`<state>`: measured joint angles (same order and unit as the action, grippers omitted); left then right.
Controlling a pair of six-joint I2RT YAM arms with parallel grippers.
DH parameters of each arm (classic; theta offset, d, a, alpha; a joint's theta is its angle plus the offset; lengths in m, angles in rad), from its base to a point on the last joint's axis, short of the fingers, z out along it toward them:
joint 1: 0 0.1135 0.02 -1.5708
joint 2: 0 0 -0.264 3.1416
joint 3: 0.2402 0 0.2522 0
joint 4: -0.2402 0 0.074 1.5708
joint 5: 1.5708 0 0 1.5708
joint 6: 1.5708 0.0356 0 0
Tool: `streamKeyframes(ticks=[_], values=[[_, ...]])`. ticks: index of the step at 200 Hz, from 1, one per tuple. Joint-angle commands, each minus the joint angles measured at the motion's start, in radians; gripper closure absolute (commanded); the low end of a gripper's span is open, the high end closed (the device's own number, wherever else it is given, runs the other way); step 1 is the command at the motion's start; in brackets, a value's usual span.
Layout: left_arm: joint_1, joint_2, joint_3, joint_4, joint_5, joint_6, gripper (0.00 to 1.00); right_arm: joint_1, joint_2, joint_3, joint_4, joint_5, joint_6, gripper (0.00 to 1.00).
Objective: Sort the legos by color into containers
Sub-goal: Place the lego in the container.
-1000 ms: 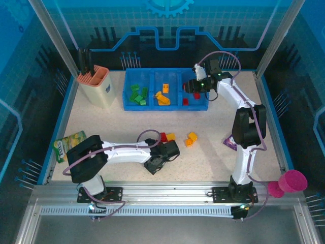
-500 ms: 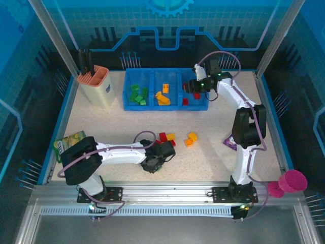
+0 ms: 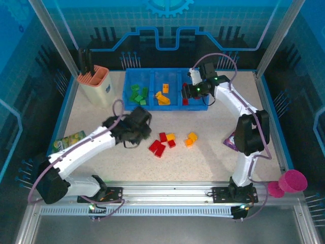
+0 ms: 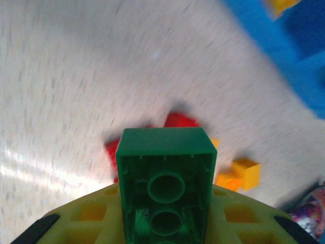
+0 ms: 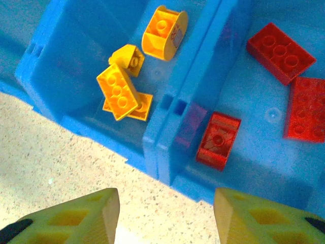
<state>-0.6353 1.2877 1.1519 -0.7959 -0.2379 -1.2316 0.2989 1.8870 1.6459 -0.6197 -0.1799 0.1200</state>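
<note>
Top cam: fixed above and behind my bases, looks down and forward over the whole table [image 3: 218, 152]. Left wrist cam: close, blurred, faces down at mid-table, shares the loose red legos [image 4: 180, 121] with top. Right wrist cam: close over the tray's [image 5: 162, 152] near wall, shares middle and right compartments with top.

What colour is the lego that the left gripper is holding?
The held lego is green, clearest in the left wrist view.
</note>
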Motion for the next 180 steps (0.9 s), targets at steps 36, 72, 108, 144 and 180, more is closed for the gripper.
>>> streamKeyframes(ticks=[36, 72, 108, 144, 180], values=[[0.323, 0.242, 0.312, 0.163, 0.026, 0.499, 0.81, 0.1, -0.099, -0.203, -0.04, 0.057, 0.018, 0.45], [0.4, 0.519, 0.531, 0.205, 0.03, 0.56, 0.81, 0.113, -0.146, -0.326, 0.006, 0.052, 0.061, 0.45], [0.441, 0.779, 0.749, 0.134, 0.05, 0.574, 0.83, 0.164, -0.194, -0.366, 0.013, 0.063, 0.087, 0.45], [0.458, 0.942, 0.864, 0.108, 0.075, 0.543, 0.84, 0.205, -0.22, -0.371, -0.043, 0.104, 0.084, 0.45], [0.458, 1.02, 0.905, 0.105, 0.097, 0.534, 0.85, 0.209, -0.301, -0.41, -0.134, 0.192, 0.082, 0.44]])
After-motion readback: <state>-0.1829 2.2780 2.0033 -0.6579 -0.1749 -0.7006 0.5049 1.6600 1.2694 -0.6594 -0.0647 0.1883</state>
